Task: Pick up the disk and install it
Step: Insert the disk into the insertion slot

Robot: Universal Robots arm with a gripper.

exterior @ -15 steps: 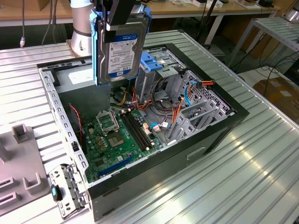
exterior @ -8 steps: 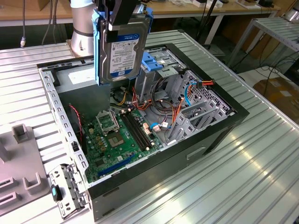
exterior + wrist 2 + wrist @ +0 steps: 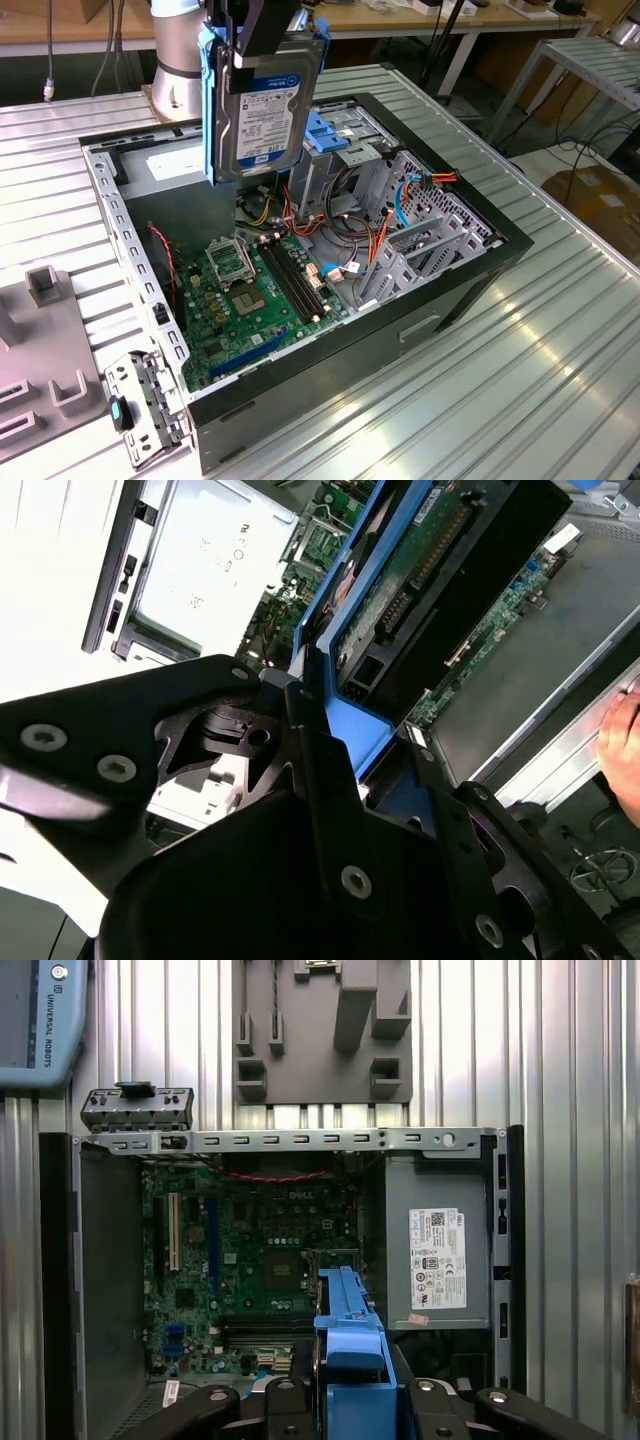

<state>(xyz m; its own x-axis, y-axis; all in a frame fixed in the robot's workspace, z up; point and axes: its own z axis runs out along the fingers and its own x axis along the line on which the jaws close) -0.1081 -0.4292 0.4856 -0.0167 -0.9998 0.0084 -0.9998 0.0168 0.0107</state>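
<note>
exterior view: the gripper (image 3: 262, 45) is clamped on the upper edge of the disk (image 3: 262, 112), its fingers pressed against the blue carrier rail (image 3: 208, 100). the disk hangs upright in the air with its white-and-blue label facing the camera. it is above the open computer case (image 3: 505, 245), over the space between the grey power supply (image 3: 165, 168) toward the exterior view's left and the metal drive cage (image 3: 352, 165) toward the exterior view's right. it touches nothing but the gripper. below it lies the green motherboard (image 3: 250, 290), with orange, red and black cables (image 3: 375, 235) running beside the cage. the case rests on a ribbed metal table (image 3: 520, 380). a grey fixture plate (image 3: 40, 330) and a slotted metal bracket (image 3: 150, 405) sit by the case's corner at the exterior view's left.

in the second wrist view the black fingers (image 3: 310, 750) squeeze the carrier rail (image 3: 350, 730) from both sides, and the disk's circuit-board underside (image 3: 420, 570) stretches away from them over the case. a person's hand (image 3: 622, 742) is near a ribbed metal surface beyond the case. in the first wrist view the carrier rail (image 3: 348, 1350) stands between the gripper's black links, with the motherboard (image 3: 260, 1260) and the white-stickered power supply (image 3: 435, 1250) beyond it.
</note>
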